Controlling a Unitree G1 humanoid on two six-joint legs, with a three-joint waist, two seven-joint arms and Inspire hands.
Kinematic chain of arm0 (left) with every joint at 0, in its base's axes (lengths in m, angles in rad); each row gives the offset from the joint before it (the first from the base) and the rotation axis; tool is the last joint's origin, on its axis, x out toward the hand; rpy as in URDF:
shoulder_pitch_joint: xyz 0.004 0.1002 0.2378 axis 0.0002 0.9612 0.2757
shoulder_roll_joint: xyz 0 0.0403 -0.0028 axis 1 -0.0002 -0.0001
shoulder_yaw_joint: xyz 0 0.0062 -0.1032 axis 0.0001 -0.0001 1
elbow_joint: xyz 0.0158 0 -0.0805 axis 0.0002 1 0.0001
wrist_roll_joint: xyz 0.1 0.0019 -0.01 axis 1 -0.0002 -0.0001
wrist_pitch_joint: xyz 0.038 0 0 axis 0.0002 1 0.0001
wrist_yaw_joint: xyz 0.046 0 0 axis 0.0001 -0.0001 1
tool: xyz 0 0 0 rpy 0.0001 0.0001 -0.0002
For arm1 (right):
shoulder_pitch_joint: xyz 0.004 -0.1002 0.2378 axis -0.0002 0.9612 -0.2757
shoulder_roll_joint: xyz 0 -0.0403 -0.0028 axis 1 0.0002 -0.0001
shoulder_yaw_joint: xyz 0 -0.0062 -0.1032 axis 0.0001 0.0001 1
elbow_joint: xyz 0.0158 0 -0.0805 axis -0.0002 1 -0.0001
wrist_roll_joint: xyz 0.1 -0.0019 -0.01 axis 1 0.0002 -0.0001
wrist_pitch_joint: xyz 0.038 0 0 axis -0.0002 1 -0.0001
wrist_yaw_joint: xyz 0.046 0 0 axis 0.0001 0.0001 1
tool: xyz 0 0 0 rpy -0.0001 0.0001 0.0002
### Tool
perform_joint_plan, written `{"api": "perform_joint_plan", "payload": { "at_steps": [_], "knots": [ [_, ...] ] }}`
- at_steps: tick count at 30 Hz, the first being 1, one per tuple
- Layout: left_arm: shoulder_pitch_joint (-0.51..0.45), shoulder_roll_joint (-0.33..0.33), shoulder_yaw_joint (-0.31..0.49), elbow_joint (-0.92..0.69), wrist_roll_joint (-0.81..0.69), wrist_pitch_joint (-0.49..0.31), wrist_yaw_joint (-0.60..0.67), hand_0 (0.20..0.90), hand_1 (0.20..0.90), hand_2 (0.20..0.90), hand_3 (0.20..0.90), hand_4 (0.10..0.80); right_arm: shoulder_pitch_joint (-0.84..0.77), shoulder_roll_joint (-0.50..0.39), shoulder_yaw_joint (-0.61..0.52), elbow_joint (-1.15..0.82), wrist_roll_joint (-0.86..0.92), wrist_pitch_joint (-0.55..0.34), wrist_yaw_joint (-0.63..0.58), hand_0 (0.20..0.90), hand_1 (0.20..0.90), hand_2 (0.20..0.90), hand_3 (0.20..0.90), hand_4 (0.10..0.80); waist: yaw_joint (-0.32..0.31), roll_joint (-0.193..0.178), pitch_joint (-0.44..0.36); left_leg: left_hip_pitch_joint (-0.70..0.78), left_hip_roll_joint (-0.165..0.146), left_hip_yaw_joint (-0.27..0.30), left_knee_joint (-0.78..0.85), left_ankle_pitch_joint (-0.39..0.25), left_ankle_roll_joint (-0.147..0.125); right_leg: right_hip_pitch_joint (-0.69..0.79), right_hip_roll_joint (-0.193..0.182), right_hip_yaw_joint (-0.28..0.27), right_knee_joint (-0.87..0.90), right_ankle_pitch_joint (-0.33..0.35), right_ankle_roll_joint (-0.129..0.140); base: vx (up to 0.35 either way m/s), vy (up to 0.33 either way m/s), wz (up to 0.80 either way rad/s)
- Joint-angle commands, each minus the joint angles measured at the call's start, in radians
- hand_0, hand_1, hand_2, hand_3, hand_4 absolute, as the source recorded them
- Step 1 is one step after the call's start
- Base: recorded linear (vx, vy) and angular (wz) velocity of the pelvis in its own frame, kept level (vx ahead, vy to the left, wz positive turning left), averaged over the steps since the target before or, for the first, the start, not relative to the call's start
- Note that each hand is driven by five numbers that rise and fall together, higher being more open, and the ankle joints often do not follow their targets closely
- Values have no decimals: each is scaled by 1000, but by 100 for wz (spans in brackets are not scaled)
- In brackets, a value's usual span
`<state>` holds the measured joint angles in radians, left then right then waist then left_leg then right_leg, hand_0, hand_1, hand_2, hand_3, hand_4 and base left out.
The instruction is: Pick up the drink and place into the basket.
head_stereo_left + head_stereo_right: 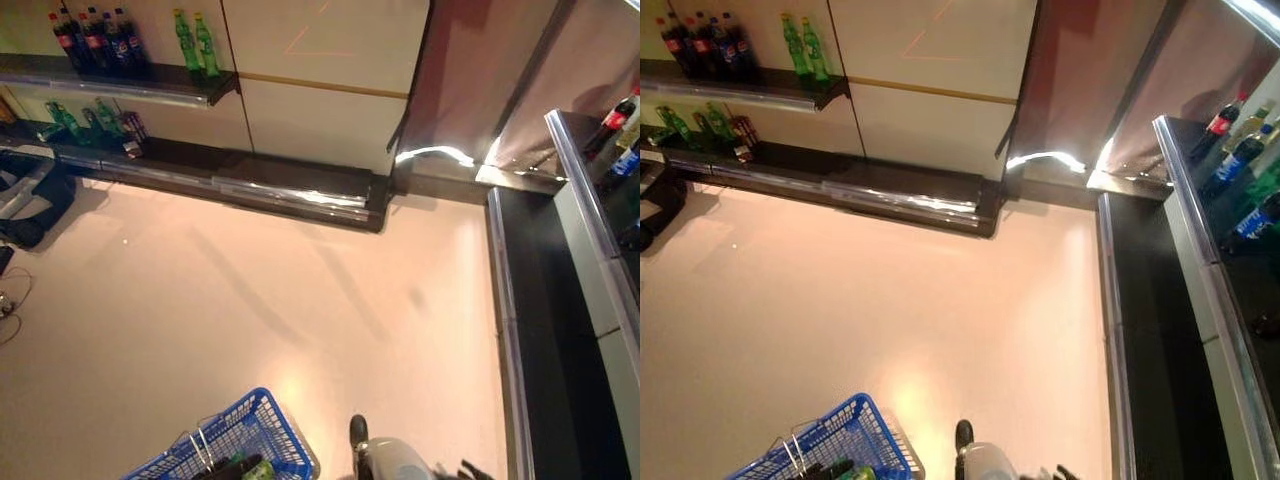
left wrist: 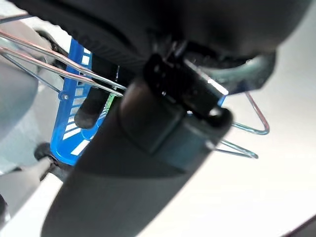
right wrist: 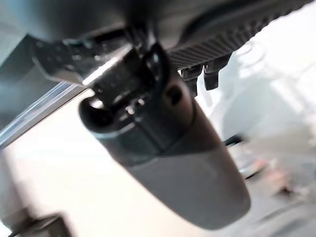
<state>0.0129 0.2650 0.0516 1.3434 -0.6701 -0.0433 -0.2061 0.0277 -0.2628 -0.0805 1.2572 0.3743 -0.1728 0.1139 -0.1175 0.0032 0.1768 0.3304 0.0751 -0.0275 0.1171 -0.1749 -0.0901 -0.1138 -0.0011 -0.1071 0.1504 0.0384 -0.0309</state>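
Observation:
The blue basket (image 1: 268,412) hangs low at the left front, and something green (image 1: 259,469) lies in it. My left hand (image 2: 163,123) is shut on its thin wire handles (image 2: 49,61); the blue wall (image 2: 74,128) shows past them. Dark cola bottles (image 1: 95,42) and green bottles (image 1: 195,42) stand on the far left wall shelf, with more green bottles (image 1: 80,120) on the shelf below. More bottles (image 1: 1238,160) stand on the shelf at the right. My right hand (image 3: 168,128) hangs empty over the floor, fingers relaxed, far from any drink.
A dark low plinth (image 1: 285,188) runs along the back wall. A dark shelf unit with a metal edge (image 1: 515,330) runs down the right side. A black bag (image 1: 30,200) lies on the floor at the far left. Pale floor (image 1: 280,300) lies between.

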Motion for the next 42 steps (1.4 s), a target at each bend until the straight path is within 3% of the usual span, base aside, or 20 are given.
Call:
{"api": "perform_joint_plan", "payload": {
  "at_steps": [1,3,4,6,8,10,12,15,18,21,24,26,29,30,31,33,36,38,40,42],
  "knots": [
    [-52,1,27,-146,-45,-68,-139,300,300,300,200,100,23,-36,19,30,-20,-56,24,900,900,900,900,800,-35,-17,-85,-68,-42,71,244,208,29,-3,-2,25,-133,99,51,309,-267,-8],
    [-52,-10,27,-170,-70,-71,-130,300,300,300,200,100,21,-43,30,22,-34,-67,30,900,900,900,900,800,-20,-37,-82,-178,-48,76,425,254,22,40,-7,55,-138,76,27,282,-252,-15],
    [-54,-17,23,-193,-78,-63,-118,300,300,300,200,100,14,-50,32,21,-27,-68,32,900,900,900,900,800,-2,-51,-75,-272,-46,84,530,239,36,67,-11,70,-126,54,11,257,-195,-44],
    [-59,-24,16,-212,-83,-58,-106,300,300,300,200,100,-8,-58,34,21,-16,-57,37,900,900,900,900,800,23,-63,-60,-367,-31,88,534,196,65,111,-9,90,-118,23,3,256,-122,-64],
    [-64,-24,9,-224,-95,-55,-91,300,300,300,200,100,-32,-57,42,20,-26,-42,38,900,900,900,900,800,42,-66,-53,-394,-20,107,394,166,85,154,-1,109,-126,-9,8,231,-17,-52],
    [-66,-24,8,-225,-96,-54,-88,300,300,300,200,100,-37,-57,44,20,-26,-39,36,900,900,900,900,800,45,-66,-51,-390,-19,112,363,163,86,161,1,113,-128,-14,10,227,49,-25],
    [-68,-21,21,-221,-95,-49,-79,300,300,300,200,100,-58,-62,62,25,-30,-16,29,900,900,900,900,800,76,-46,-43,-407,-24,95,1,216,55,214,33,149,-165,-39,30,505,159,-31],
    [-52,-31,22,-214,-106,-65,-79,300,300,300,200,100,-65,-71,73,26,-41,-2,28,900,900,900,900,800,105,-24,-31,-461,-14,65,-195,311,16,265,55,196,-181,-67,34,462,152,-54],
    [-30,-35,35,-187,-112,-92,-99,300,300,300,200,100,-53,-75,71,30,-65,1,26,900,900,900,900,800,123,-17,-30,-529,-18,40,-204,319,12,306,54,230,-159,-110,37,436,194,-62],
    [-24,-29,62,-146,-123,-107,-116,300,300,300,200,100,-41,-88,63,41,-107,-4,27,900,900,900,900,800,127,-21,-32,-517,-7,52,-179,329,20,341,27,232,-146,-142,45,458,305,-110],
    [-38,-23,81,-111,-108,-115,-108,300,300,300,200,100,-26,-84,47,50,-126,-12,27,900,900,900,900,800,127,-39,-49,-478,-27,62,-146,298,46,375,-16,211,-124,-167,72,438,335,-80],
    [-56,-4,87,-101,-91,-106,-106,300,300,300,200,100,-10,-66,46,46,-127,-25,33,900,900,900,900,800,121,-61,-72,-445,-51,68,-144,272,78,350,-45,201,-25,-119,114,365,279,-29],
    [-75,15,80,-89,-98,-110,-106,300,300,300,200,100,-3,-44,48,37,-119,-32,33,900,900,900,900,800,103,-61,-82,-384,-60,78,-172,256,102,236,-63,168,159,-13,163,244,203,-11],
    [-79,21,79,-84,-107,-115,-102,300,300,300,200,100,-1,-40,46,35,-127,-33,39,900,900,900,900,800,101,-54,-81,-361,-57,91,-181,249,107,186,-72,132,237,12,175,285,239,-27],
    [-85,30,87,-88,-108,-112,-86,300,300,300,200,100,-2,-31,51,33,-139,-30,50,900,900,900,900,800,101,-42,-77,-316,-54,116,-196,234,105,100,-104,64,296,41,178,272,198,-37],
    [-80,37,85,-110,-102,-104,-73,300,300,300,200,100,-8,-18,63,28,-129,-25,52,900,900,900,900,800,107,-39,-74,-282,-51,144,-204,222,95,77,-133,-2,231,36,171,218,82,-50],
    [-80,38,62,-110,-63,-101,-89,300,300,300,200,100,-9,-3,70,31,-69,-29,28,900,900,900,900,800,94,-42,-63,-261,-57,158,-204,207,80,83,-87,-28,-27,0,147,239,-1,-34],
    [-83,35,53,-100,-53,-100,-97,300,300,300,200,100,-1,-5,64,38,-59,-38,28,900,900,900,900,800,75,-50,-60,-248,-75,157,-204,192,83,70,-82,-11,-150,59,152,229,16,-9],
    [-88,33,49,-89,-61,-104,-99,300,300,300,200,100,5,-9,59,49,-65,-46,32,900,900,900,900,800,51,-56,-59,-228,-96,154,-204,168,88,17,-86,-3,-204,142,173,253,11,13],
    [-87,33,47,-81,-72,-111,-113,300,300,300,200,100,0,-11,50,58,-79,-37,24,900,900,900,900,800,32,-56,-51,-176,-111,171,-204,130,96,-45,-86,-57,-214,193,183,341,-4,3]
  ]
}}
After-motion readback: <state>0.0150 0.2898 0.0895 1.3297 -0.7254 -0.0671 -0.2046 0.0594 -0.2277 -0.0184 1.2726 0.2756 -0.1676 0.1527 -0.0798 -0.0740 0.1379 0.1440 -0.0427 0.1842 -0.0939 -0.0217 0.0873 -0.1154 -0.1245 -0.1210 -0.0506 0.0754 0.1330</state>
